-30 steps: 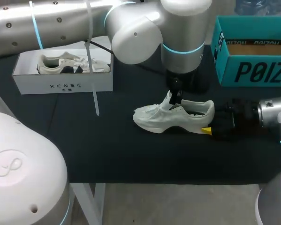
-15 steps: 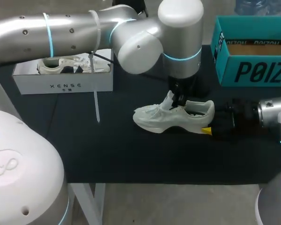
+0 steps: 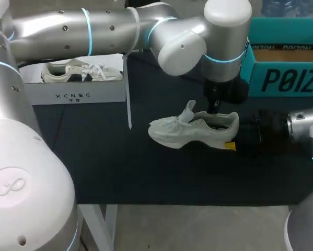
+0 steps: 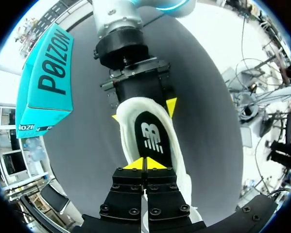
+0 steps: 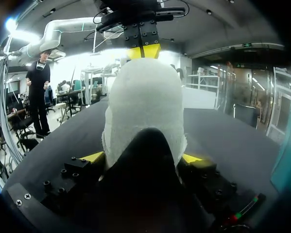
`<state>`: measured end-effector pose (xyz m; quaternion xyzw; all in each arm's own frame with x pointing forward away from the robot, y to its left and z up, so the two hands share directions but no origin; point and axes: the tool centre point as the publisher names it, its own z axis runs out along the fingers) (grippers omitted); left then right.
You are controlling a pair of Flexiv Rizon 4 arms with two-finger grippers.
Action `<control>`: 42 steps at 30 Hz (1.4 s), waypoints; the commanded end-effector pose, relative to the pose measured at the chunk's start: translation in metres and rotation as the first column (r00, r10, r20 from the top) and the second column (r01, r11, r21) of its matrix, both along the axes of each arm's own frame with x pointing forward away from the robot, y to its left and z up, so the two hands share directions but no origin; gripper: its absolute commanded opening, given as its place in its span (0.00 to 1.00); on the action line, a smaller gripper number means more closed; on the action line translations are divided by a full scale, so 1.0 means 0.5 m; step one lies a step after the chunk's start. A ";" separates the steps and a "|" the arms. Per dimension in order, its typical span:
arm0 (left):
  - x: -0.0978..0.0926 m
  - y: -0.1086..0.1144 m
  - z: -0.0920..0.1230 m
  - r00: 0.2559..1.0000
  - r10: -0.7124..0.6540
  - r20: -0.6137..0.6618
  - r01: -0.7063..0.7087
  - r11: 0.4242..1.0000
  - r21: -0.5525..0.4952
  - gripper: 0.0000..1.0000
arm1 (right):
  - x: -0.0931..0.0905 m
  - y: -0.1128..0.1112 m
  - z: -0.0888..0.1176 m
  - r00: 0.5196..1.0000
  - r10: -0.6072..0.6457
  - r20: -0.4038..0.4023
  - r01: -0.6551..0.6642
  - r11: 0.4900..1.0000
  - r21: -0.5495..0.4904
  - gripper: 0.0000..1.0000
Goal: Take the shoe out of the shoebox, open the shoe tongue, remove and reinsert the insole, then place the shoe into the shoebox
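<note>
- the white shoe (image 3: 193,130) lies on its sole in the middle of the black table (image 3: 119,167), out of any box, toe to 9 o'clock and heel to 3 o'clock.
- its tongue (image 3: 188,110) stands up and leans slightly toward the heel, leaving the opening bare.
- the right gripper (image 5: 141,158) comes in low from 3 o'clock and grasps the heel, a yellow finger (image 5: 93,157) pressed on each side.
- the left gripper (image 4: 145,164) hangs over the shoe's opening, fingers clenched tip to tip just above the black insole (image 4: 150,138); whether they touch it i cannot tell.
- the white shoebox (image 3: 72,95) sits at 10 o'clock from the shoe, well apart, with a second shoe (image 3: 75,70) inside.
- a teal box (image 3: 281,78) stands at 2 o'clock.
</note>
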<state>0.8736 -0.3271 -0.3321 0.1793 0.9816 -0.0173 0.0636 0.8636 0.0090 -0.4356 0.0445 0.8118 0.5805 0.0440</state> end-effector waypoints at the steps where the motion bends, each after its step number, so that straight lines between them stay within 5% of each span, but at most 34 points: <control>1: -0.010 0.008 -0.018 1.000 0.000 -0.021 0.000 1.000 0.015 0.00 | 0.000 0.001 -0.008 1.000 -0.002 0.000 0.002 1.000 -0.004 0.00; 7: -0.047 0.031 -0.044 0.998 0.006 -0.058 -0.004 0.999 0.034 0.00 | 0.000 0.001 -0.008 1.000 -0.002 0.000 0.002 1.000 -0.004 0.00; 22: -0.067 0.041 -0.095 0.995 -0.008 -0.100 0.017 0.996 0.091 0.00 | 0.000 0.001 -0.008 1.000 -0.002 0.000 0.002 1.000 -0.004 0.00; 24: -0.063 0.037 -0.095 0.995 -0.004 -0.102 0.014 0.995 0.094 0.34 | 0.000 0.001 -0.008 1.000 -0.002 0.000 0.002 1.000 -0.004 0.00; 26: -0.058 0.031 -0.095 0.994 -0.002 -0.105 0.011 0.996 0.093 0.46 | 0.000 0.001 -0.008 1.000 -0.002 0.000 0.002 1.000 -0.004 0.00; 34: -0.045 0.023 -0.101 0.995 -0.007 -0.101 0.016 0.996 0.092 0.35 | 0.000 0.001 -0.008 1.000 -0.002 0.000 0.002 1.000 -0.004 0.00; 42: -0.041 0.028 -0.125 0.995 0.004 -0.104 0.007 0.995 0.097 0.38 | 0.000 0.001 -0.008 1.000 -0.002 0.000 0.002 1.000 -0.004 0.00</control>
